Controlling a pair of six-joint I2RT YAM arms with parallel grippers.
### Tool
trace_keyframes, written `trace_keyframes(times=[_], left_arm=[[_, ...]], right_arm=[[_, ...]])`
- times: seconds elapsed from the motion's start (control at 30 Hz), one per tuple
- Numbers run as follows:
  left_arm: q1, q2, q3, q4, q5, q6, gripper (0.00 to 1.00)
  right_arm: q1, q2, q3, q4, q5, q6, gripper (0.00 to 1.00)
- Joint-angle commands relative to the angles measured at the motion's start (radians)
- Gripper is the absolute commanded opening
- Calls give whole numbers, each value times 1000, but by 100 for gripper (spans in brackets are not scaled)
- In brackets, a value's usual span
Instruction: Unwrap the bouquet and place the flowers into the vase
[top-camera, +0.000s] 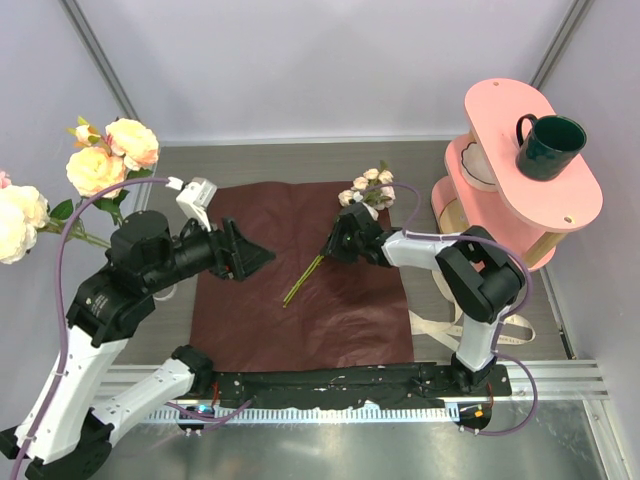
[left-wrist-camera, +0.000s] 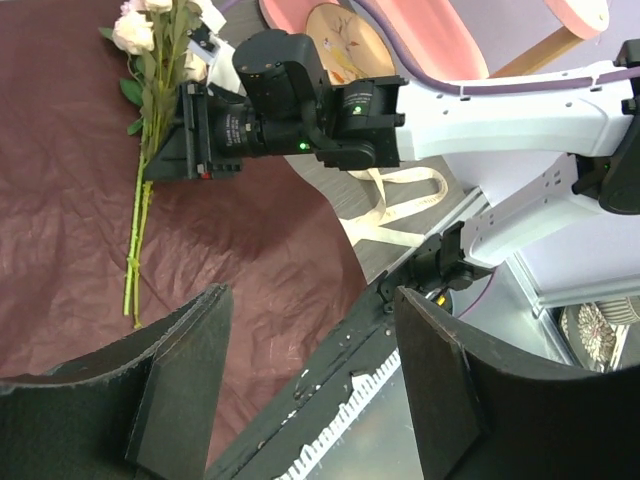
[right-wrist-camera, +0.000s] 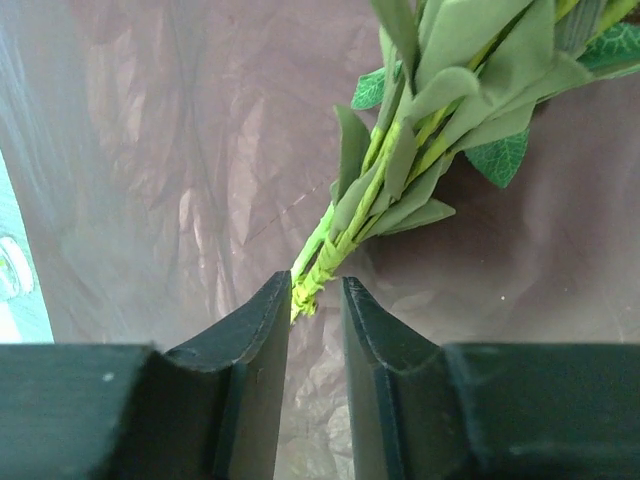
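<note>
Black right tool (right-wrist-camera: 315, 290), thin green stems (right-wrist-camera: 335, 235)

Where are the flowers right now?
Top view: the flowers lie on the spread dark red paper, right of centre, blooms toward the pink stand, the right gripper straddling their stems.

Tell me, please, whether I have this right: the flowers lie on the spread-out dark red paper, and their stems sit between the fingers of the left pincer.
Not quite: the stems sit between the fingers of the right pincer, as the right wrist view shows; the left pincer is open and empty. The flowers do lie on the spread-out dark red paper.
</note>
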Motion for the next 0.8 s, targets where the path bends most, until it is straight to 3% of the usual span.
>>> trace_keyframes(times=[0.0, 0.23, 0.6, 0.7, 0.77], left_arm=[[-2, -26, -10, 83, 44, -23, 68], [-2, -35, -21, 63, 24, -25, 68], [-2, -54, -48, 56, 9, -38, 68], [-2, -52, -48, 49, 4, -38, 68], [-2, -55, -50, 49, 3, -38, 68]], right_arm=[[-3, 25, 28, 68, 39, 19, 31], [-3, 49, 23, 83, 77, 29, 27], [-3, 69, 17, 142, 69, 41, 29], [-4, 65, 14, 143, 94, 39, 26], [-7, 62, 12, 143, 98, 38, 18]])
